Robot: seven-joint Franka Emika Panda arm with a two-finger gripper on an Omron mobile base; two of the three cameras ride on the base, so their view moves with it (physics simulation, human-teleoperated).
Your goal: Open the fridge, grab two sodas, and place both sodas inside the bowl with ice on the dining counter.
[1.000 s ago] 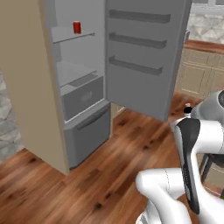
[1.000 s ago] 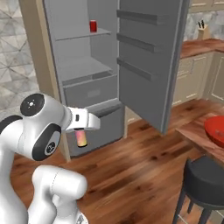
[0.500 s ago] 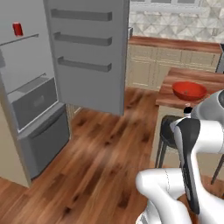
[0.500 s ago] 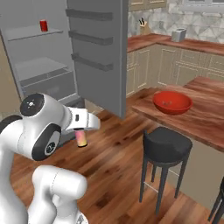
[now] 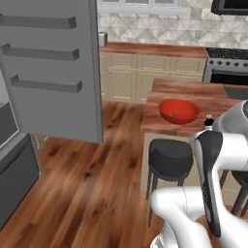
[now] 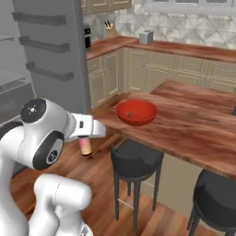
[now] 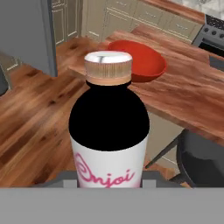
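Standing open at 9 o'clock, the fridge faced the dining counter at 2 o'clock; the bowl sat near the counter's corner. The gripper was clamped on the pink bottle, short of the counter edge.

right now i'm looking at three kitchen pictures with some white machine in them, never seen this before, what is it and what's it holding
It is a white robot arm on a driving base, in a computer-drawn kitchen. Two pictures come from cameras on the base, behind the arm to its left and right. The third comes from a camera on the hand. The gripper is shut on a pink soda bottle, seen close up in the hand view. Ahead stands the wooden dining counter with a red bowl near its corner and dark stools beside it. The grey fridge door stands open on the left.
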